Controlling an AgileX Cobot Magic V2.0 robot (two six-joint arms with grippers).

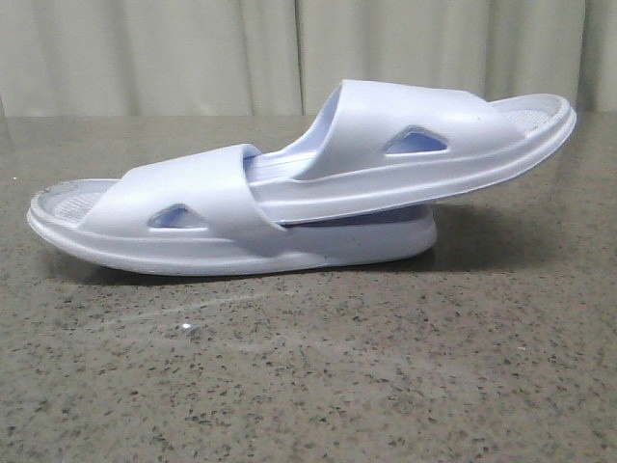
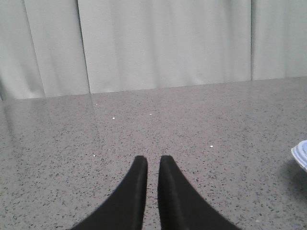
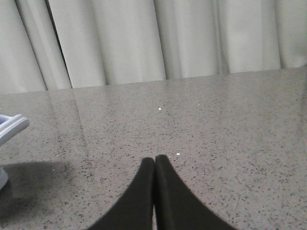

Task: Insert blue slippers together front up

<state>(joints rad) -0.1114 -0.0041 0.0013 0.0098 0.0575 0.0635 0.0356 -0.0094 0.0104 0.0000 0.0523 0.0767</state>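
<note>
Two blue slippers lie nested on the speckled table in the front view. The lower slipper point(image 1: 193, 207) rests flat, strap at the left. The upper slipper point(image 1: 434, 135) has one end pushed under that strap and slopes up to the right, its other end off the table. Neither gripper shows in the front view. My left gripper point(image 2: 153, 160) hovers over bare table, its black fingers a thin slit apart and holding nothing; a slipper edge point(image 2: 301, 154) shows at the frame's side. My right gripper point(image 3: 154, 159) is shut and empty, with a slipper tip point(image 3: 12, 127) far off.
The grey speckled table point(image 1: 308, 386) runs back to pale curtains point(image 1: 193, 58). Nothing else stands on it in any view.
</note>
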